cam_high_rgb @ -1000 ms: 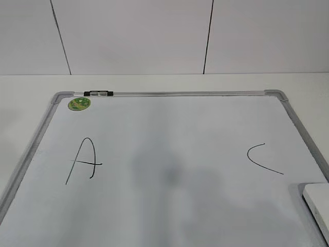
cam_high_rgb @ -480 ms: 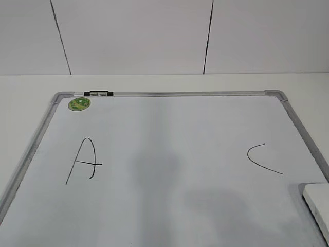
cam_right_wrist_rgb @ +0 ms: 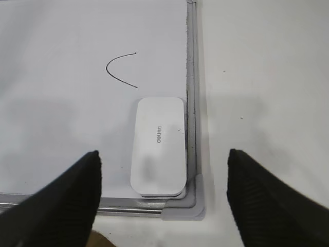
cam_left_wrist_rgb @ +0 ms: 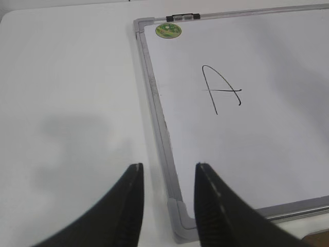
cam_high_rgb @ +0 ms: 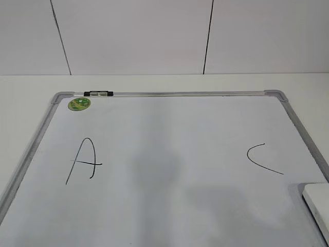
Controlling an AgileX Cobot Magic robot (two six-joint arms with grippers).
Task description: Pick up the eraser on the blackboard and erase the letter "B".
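A large white dry-erase blackboard with a silver-grey metal frame (cam_high_rgb: 169, 94) is seen lying flat on a white table (cam_high_rgb: 154, 82). A black hand-drawn letter A (cam_high_rgb: 85, 159) is written on its left part and a black curved stroke of a letter C (cam_high_rgb: 263, 158) on its right; between them the surface is bare, and no letter B can be made out in any view. The white, smooth, rounded-corner rectangular eraser (cam_right_wrist_rgb: 158, 145) is found in the board's near right corner, touching or just beside the right frame rail, its long axis running along that rail, towards and away from the robot. The right gripper (cam_right_wrist_rgb: 163, 193) is held above it with its black jaws spread wide, one to each side of the eraser's short width, so the eraser lies directly ahead of and between them. The left gripper (cam_left_wrist_rgb: 167, 206), narrowly parted and holding nothing, is placed over the board's near left corner, well apart from the eraser. The right arm is judged much the nearer.
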